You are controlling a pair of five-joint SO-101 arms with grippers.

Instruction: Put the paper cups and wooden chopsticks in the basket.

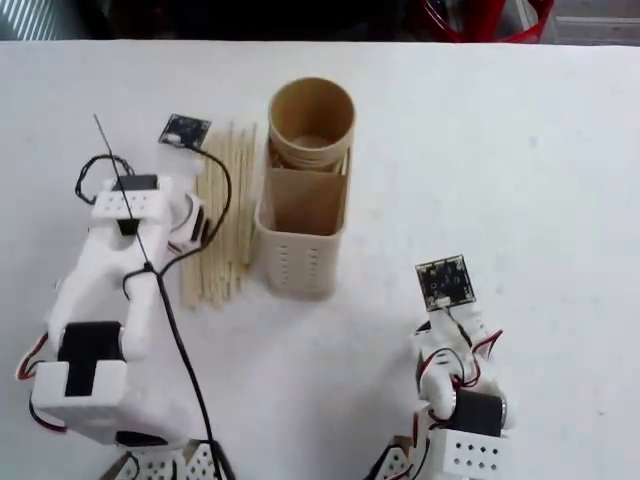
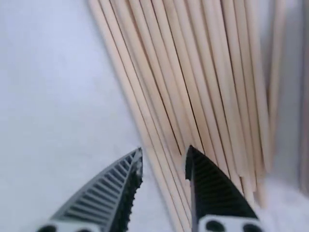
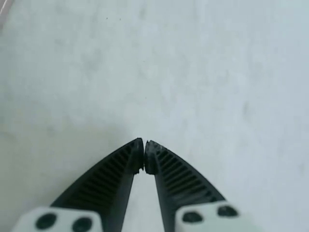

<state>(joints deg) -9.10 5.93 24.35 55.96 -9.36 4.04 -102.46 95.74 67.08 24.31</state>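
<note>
Left jaws, parted, straddle outermost wooden chopsticks (image 2: 193, 82).

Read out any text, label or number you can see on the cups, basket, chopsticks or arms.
No readable text.
The paper cups, basket and wooden chopsticks look plain.
The left wrist board and right wrist board carry marks too small to read.

We see a white tabletop (image 1: 560, 150) spread across the high view, and past its far edge a dark strip of room, with 1 red rounded rim (image 1: 440, 25) toward one corner and a pale slatted patch (image 1: 40, 18) in the other.
</note>
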